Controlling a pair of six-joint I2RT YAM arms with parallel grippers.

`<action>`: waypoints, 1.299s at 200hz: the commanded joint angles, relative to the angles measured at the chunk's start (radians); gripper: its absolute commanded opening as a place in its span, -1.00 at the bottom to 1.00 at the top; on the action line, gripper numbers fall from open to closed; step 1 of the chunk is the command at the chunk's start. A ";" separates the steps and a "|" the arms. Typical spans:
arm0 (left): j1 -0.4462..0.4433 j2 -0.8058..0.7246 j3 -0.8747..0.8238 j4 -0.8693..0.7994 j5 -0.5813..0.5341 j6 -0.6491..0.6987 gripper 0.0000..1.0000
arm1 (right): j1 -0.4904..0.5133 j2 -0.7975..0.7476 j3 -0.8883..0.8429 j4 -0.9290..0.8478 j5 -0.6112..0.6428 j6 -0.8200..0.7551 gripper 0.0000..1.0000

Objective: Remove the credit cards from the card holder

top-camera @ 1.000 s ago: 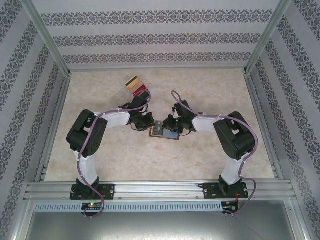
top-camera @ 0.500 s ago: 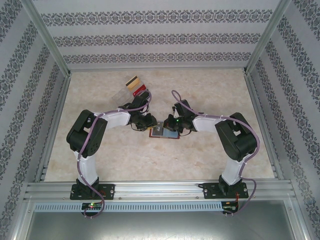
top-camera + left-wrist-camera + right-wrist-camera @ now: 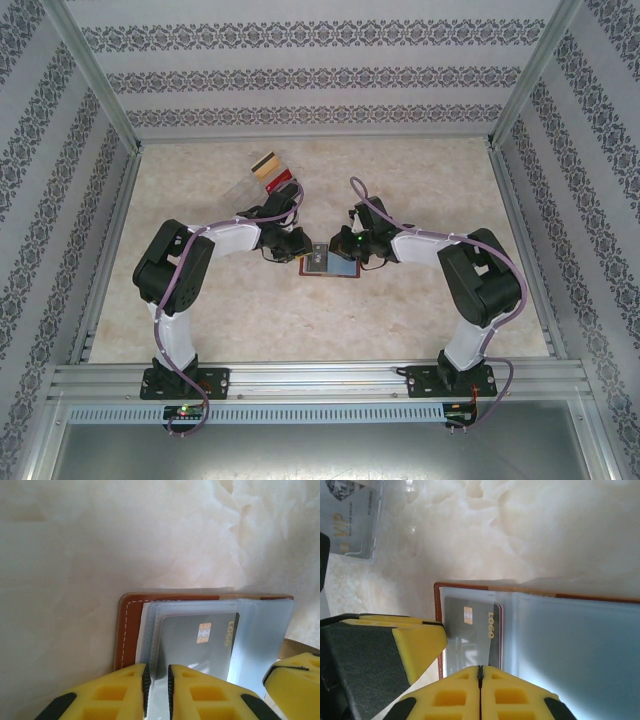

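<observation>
The brown card holder (image 3: pixel 330 266) lies open mid-table, its clear sleeves (image 3: pixel 570 645) facing up. A grey chip card (image 3: pixel 200 640) marked LOGO sits inside the left sleeve, and the same card (image 3: pixel 470 630) has a red edge under it. My left gripper (image 3: pixel 157 690) is at the holder's left end, its jaws a narrow gap apart over the sleeve and the card's corner. My right gripper (image 3: pixel 480 672) is shut with its pads together, its tip over the card's near edge. From above, the left gripper (image 3: pixel 303 252) and the right gripper (image 3: pixel 338 250) face each other over the holder.
At the back left of the table lie a gold card (image 3: pixel 265 163) and a red card (image 3: pixel 281 180) beside a clear sleeve. A VIP card (image 3: pixel 350 520) in clear plastic lies near the holder. Metal rails and patterned walls border the table.
The left jaws have parted slightly from shut. The right arm has shifted a little to the right. The card holder has stayed in place.
</observation>
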 commanded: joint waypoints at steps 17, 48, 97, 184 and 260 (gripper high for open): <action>-0.011 0.009 -0.004 -0.054 -0.017 0.018 -0.62 | 0.021 0.050 0.016 -0.038 -0.030 0.000 -0.72; -0.011 0.012 -0.007 -0.060 -0.030 0.017 -0.65 | 0.021 0.058 0.021 -0.041 -0.025 0.000 -0.69; -0.011 0.020 -0.018 -0.048 -0.023 0.012 -0.68 | 0.023 0.069 0.037 -0.036 -0.046 -0.013 -0.66; -0.011 0.037 -0.050 -0.006 0.010 -0.011 -0.71 | 0.028 0.065 0.046 0.037 -0.092 -0.019 -0.72; -0.012 0.046 -0.067 0.000 0.008 -0.017 -0.71 | 0.041 0.120 0.079 -0.024 -0.023 -0.038 -0.60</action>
